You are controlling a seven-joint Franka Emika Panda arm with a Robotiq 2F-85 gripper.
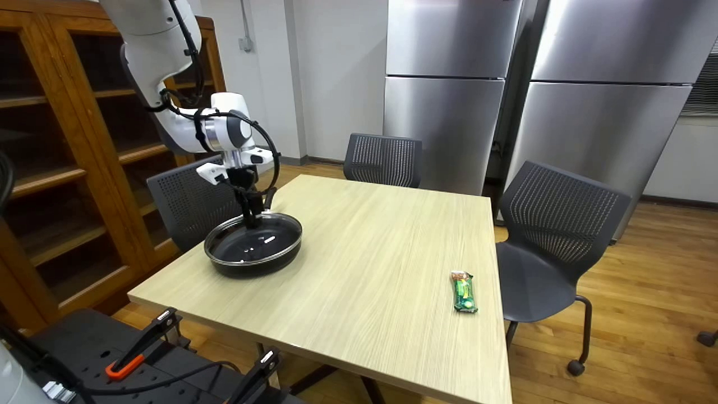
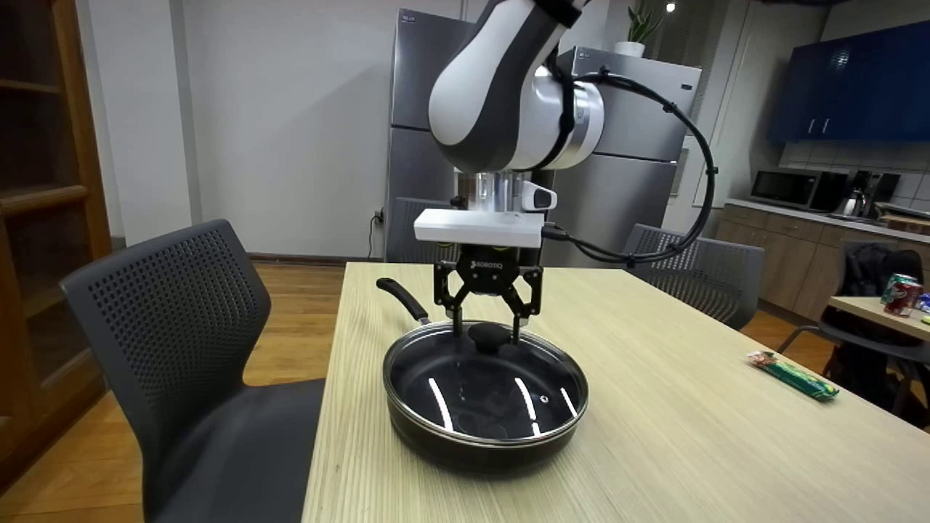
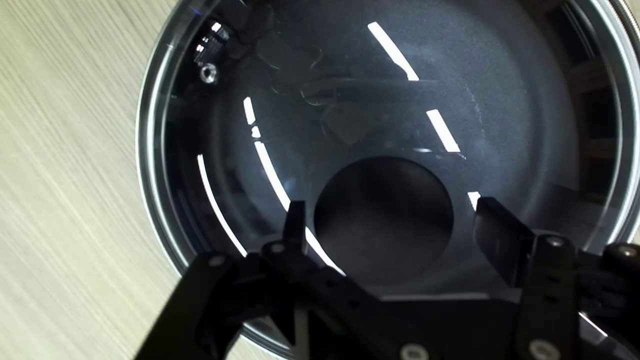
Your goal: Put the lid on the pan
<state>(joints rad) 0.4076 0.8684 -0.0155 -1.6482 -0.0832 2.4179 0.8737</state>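
Lid (image 2: 485, 385) of clear glass, metal-rimmed, is seen seated on the black frying pan (image 2: 483, 459), with no gap that can be made out between the rims, and the pan is borne by the pale wood-grain table (image 1: 370, 269). The gripper (image 2: 487, 334) is positioned over the round black knob (image 3: 384, 220), its fingers (image 3: 502, 240) set wide to either side and, in the wrist view, apparently clear of it, so nothing is held. Trouble would most likely be caused by the withdrawal: if the arm were swung sideways before the fingertips were lifted clear, the knob would be pushed and the lid could be slid or tipped off its seat. Were the fingers closed before the lift, the lid would probably be carried off. A harder push might shove the pan towards the nearby table edge. By count, one lid, one knob, one pan with one handle (image 2: 402, 298), one gripper with two fingers and, well apart from the pan, one green snack packet (image 1: 464, 292) are found; three mesh-backed chairs (image 1: 383, 161) are placed around the table in an exterior view, two steel refrigerators (image 1: 443, 123) are stood beyond it, and two drink cans (image 2: 904, 298) can be picked out in an exterior view.
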